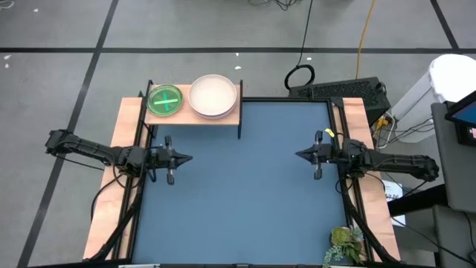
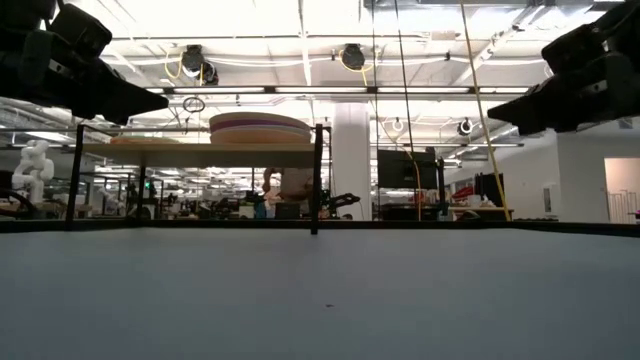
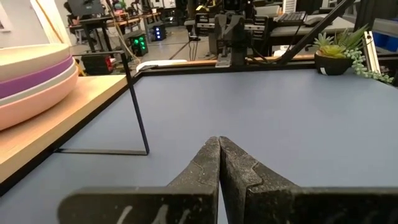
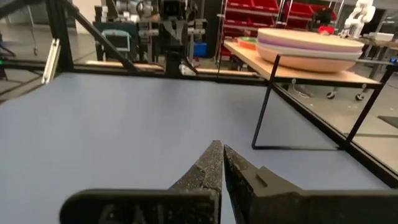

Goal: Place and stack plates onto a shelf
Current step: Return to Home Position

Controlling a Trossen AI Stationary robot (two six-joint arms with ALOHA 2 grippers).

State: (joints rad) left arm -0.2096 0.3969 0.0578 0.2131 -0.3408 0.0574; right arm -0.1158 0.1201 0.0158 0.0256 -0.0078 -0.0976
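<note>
The shelf point(image 1: 192, 117), a light-wood board on thin black legs, stands at the table's far left. On it rest two stacks of plates by their undersides: a stack of larger opaque plates point(image 1: 213, 95) with a pale white one on top, and a stack of smaller translucent plates point(image 1: 164, 100) with a green one on top. The wrist views show the large stack point(image 3: 34, 74) point(image 4: 309, 46) from the side, with purple and pink layers. My left gripper point(image 1: 189, 158) is shut and holds nothing, above the table's left side. My right gripper point(image 1: 298, 155) is shut and holds nothing, above the right side.
The blue table top point(image 1: 245, 193) lies bare between the two arms. A small potted plant point(image 1: 343, 243) stands at the near right corner. Long wooden strips point(image 1: 104, 208) run along the table's left and right sides. Cables and a keyboard point(image 1: 338, 91) lie beyond the far edge.
</note>
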